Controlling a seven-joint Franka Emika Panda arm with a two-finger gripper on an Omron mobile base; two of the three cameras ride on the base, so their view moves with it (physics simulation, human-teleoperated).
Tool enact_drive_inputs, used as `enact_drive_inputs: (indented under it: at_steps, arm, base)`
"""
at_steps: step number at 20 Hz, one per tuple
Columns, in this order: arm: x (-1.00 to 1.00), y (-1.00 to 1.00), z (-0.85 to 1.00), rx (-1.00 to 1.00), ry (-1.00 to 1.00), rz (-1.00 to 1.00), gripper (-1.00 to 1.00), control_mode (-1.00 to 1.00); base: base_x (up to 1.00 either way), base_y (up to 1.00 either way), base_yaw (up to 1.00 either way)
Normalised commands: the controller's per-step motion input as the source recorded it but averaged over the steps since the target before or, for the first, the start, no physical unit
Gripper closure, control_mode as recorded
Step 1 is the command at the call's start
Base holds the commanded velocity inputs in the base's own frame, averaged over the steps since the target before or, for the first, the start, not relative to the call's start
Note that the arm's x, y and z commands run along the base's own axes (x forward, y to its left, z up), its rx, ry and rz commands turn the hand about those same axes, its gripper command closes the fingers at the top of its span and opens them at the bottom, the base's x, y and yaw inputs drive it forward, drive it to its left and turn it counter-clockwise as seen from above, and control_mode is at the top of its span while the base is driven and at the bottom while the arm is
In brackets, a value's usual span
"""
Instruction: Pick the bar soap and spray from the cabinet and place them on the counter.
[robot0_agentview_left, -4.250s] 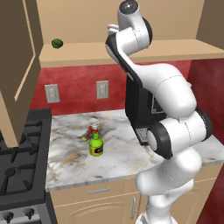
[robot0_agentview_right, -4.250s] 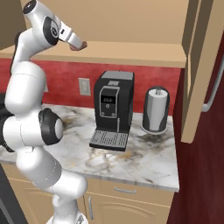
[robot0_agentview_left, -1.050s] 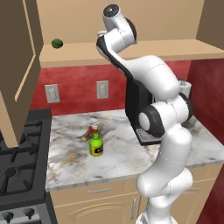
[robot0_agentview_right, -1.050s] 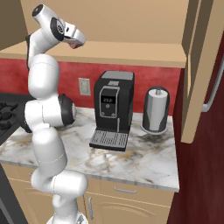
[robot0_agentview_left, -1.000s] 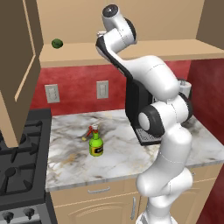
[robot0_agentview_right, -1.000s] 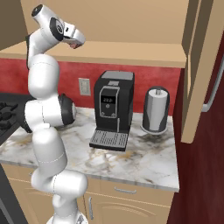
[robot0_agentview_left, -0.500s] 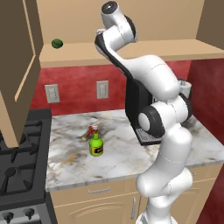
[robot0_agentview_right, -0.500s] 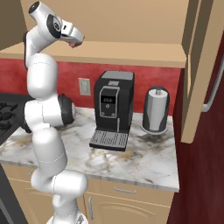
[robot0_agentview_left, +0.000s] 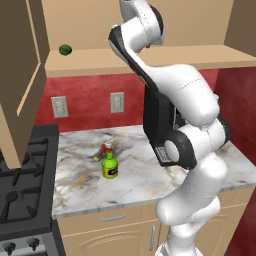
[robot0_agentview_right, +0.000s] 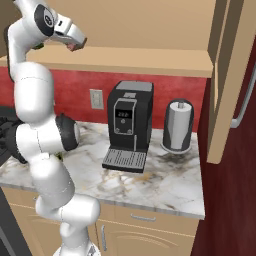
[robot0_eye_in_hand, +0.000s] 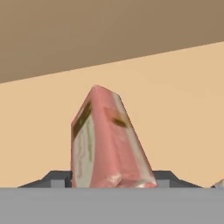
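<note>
With the spray (robot0_agentview_left: 109, 165) already on the counter (robot0_agentview_left: 140, 180), the gripper (robot0_agentview_right: 74, 46) pinches the bar soap (robot0_eye_in_hand: 107, 140) at the cabinet (robot0_agentview_right: 150, 60) shelf; next, carry it down to the counter.

The cabinet's wooden shelf (robot0_agentview_left: 150, 62) carries a small dark green ball (robot0_agentview_left: 65, 49) near its left end, close to the open door; farther right a pink bar of soap (robot0_eye_in_hand: 107, 140) is pinched in my gripper. Below, the marble counter (robot0_agentview_left: 140, 175) holds a green spray bottle (robot0_agentview_left: 109, 163) standing upright near the stove, a black coffee machine (robot0_agentview_right: 127, 126) and a grey canister (robot0_agentview_right: 178, 125) beside it
</note>
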Motion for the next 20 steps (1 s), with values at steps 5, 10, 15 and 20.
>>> enact_drive_inputs:
  at_steps: [5,10,15,20]
  arm:
    - [-1.00,0.00,-0.08,0.02,-0.08,0.05,1.00,-1.00]
    - [-1.00,0.00,-0.28,0.03,-0.09,0.05,1.00,-1.00]
    - [-0.97,-0.11,-0.57,0.04,-0.08,0.07,1.00,-1.00]
    - [-0.49,-0.25,-0.85,0.06,-0.07,0.11,1.00,-1.00]
  base:
    - [0.00,0.00,0.00]
    - [0.00,0.00,0.00]
    - [0.00,0.00,0.00]
    - [0.00,0.00,0.00]
